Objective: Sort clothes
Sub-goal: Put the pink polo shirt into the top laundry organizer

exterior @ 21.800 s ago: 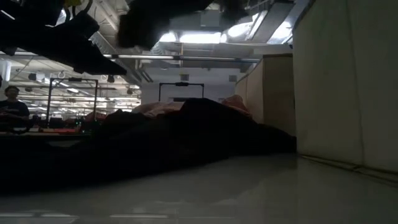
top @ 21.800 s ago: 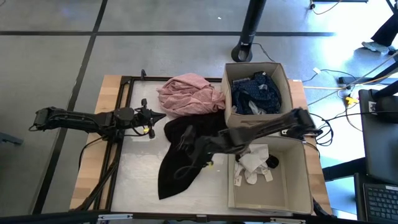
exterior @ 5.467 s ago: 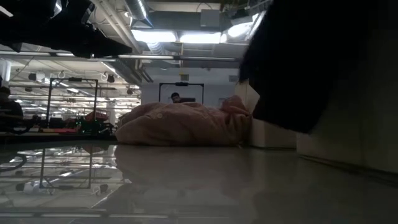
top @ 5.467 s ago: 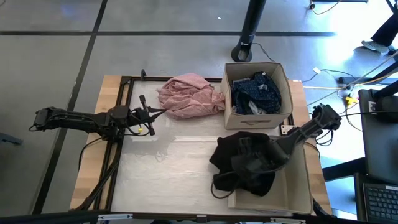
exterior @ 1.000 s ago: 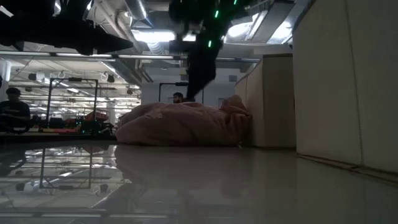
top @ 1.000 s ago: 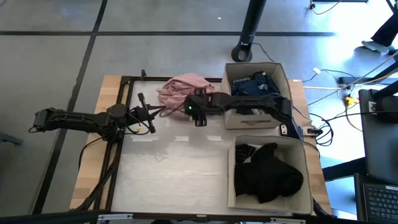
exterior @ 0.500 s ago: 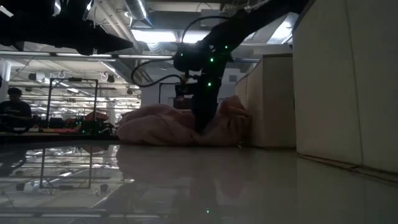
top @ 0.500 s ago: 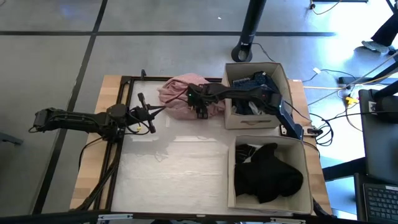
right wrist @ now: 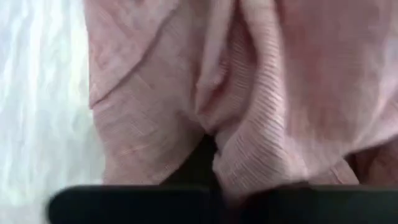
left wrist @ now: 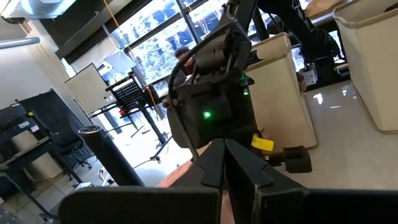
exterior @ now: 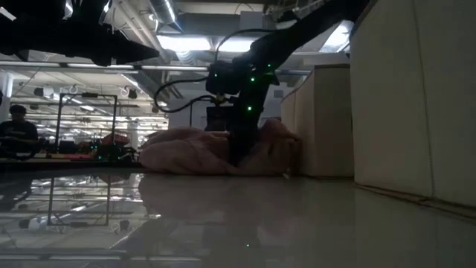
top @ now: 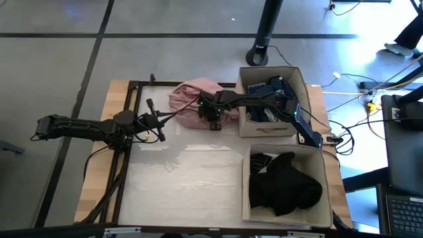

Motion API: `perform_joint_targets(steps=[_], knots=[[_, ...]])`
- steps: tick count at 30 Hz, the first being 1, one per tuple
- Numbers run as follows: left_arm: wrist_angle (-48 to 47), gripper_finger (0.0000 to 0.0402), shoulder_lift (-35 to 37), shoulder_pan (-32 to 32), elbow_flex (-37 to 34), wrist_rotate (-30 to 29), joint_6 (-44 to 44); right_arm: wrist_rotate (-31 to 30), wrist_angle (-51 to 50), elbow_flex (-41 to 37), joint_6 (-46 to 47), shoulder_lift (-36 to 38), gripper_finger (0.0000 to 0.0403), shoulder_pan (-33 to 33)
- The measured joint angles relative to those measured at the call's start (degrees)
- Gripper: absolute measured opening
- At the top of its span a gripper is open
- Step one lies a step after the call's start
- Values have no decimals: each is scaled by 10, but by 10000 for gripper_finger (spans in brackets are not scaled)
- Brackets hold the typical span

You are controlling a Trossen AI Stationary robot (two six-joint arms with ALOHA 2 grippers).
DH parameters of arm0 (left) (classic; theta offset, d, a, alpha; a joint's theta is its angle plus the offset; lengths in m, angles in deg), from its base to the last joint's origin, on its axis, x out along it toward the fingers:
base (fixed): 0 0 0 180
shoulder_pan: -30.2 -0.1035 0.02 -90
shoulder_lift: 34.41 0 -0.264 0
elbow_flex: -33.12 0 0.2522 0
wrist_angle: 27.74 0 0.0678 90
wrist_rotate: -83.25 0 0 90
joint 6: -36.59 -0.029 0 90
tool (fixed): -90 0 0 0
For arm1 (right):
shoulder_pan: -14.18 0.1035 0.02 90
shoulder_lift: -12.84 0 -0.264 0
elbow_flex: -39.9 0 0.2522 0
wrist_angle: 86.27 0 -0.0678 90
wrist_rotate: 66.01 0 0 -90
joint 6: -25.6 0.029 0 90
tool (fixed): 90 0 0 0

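The pink piece (top: 193,98) lies heaped on the table at the far middle, beside the far cardboard box (top: 301,99), which holds the navy and plaid clothes (top: 269,92). My right arm reaches over that box. Its gripper (top: 213,121) points down into the near right part of the pink heap and is shut on it; the low view shows it sunk in the heap (exterior: 236,152). My left gripper (top: 158,122) is shut and empty, level above the table to the left of the heap. Black pieces (top: 285,187) lie in the near box (top: 246,198). My right gripper comes at the pink piece from above, pointing down. Bunched folds of the ribbed cloth (right wrist: 219,127) are gathered around a dark finger (right wrist: 200,163); several layers seem caught, and cloth hides the fingertips. The heap rests on the table.
The two boxes stand along the table's right side. A strip of white cloth (top: 259,157) shows at the near box's far left corner. The table's middle and near left (top: 178,185) are bare. A person (exterior: 15,130) shows far off in the room.
My right gripper has come down from above the pink heap's near right edge into the cloth, shifting slightly toward the table's far edge and back. The heap has dented and bunched around it. The rest of the pink piece has stayed in place.
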State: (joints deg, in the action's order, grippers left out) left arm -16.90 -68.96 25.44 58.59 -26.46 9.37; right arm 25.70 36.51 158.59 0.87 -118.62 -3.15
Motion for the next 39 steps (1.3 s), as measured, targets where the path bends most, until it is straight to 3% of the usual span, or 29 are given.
perform_joint_targets(steps=[2, 6, 14, 26, 39], knots=[[0, 5, 0, 0, 0, 0, 0, -6, -2, 0, -24, -2, 16, 7], [0, 5, 0, 0, 0, 0, 0, -10, -15, 1, -56, -2, 34, 26], [0, 5, 0, 0, 0, 0, 0, -62, -23, 12, -73, 25, 16, 69], [0, 5, 0, 0, 0, 0, 0, -192, -56, 129, -108, 101, 14, 118], [0, 5, 0, 0, 0, 0, 0, -305, -83, 249, -149, 161, 13, 102]])
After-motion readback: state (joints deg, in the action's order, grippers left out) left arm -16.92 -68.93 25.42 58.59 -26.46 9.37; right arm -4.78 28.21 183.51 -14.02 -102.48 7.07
